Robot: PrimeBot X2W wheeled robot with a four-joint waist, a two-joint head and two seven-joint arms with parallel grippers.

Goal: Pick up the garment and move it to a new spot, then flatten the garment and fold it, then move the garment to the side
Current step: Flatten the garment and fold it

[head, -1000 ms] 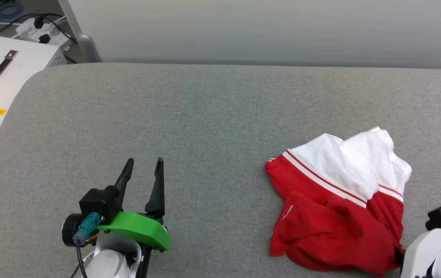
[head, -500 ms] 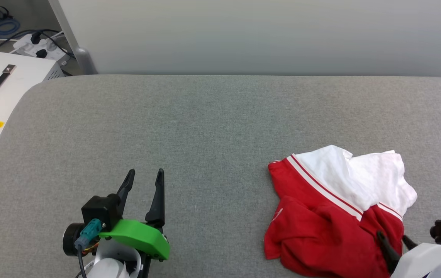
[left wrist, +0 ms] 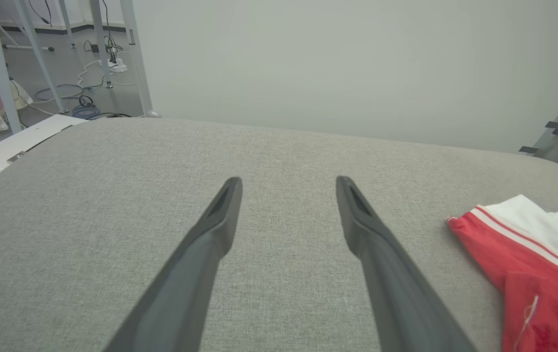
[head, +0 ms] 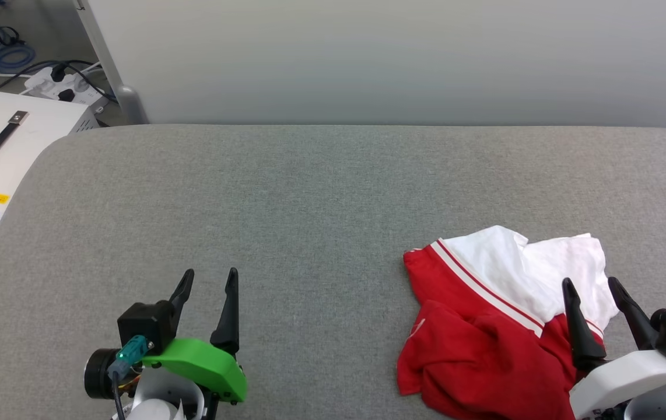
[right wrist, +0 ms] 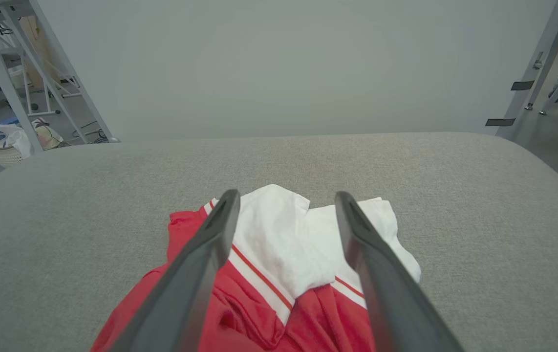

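Note:
The garment (head: pixel 484 326) lies crumpled at the right front of the grey table (head: pixel 309 204), red body toward me and white sleeves with red-and-white striped trim behind. It shows too in the right wrist view (right wrist: pixel 279 254) and at the right edge of the left wrist view (left wrist: pixel 528 249). My right gripper (head: pixel 592 286) is open, raised over the garment's right side, nothing between its fingers (right wrist: pixel 210 244). My left gripper (head: pixel 209 277) is open and empty over bare table at the front left, well apart from the garment.
A white box with a black handle (head: pixel 0 140) stands off the table's left end, with a power strip and cables (head: pixel 59 84) on the floor behind it. A pale wall runs along the table's far edge. Metal frame legs (right wrist: pixel 543 63) stand past the right end.
My right gripper has opened and risen into view over the garment's right side; the garment sits lower in the picture. The camera has tilted, shifting the whole picture. The left arm stays put.

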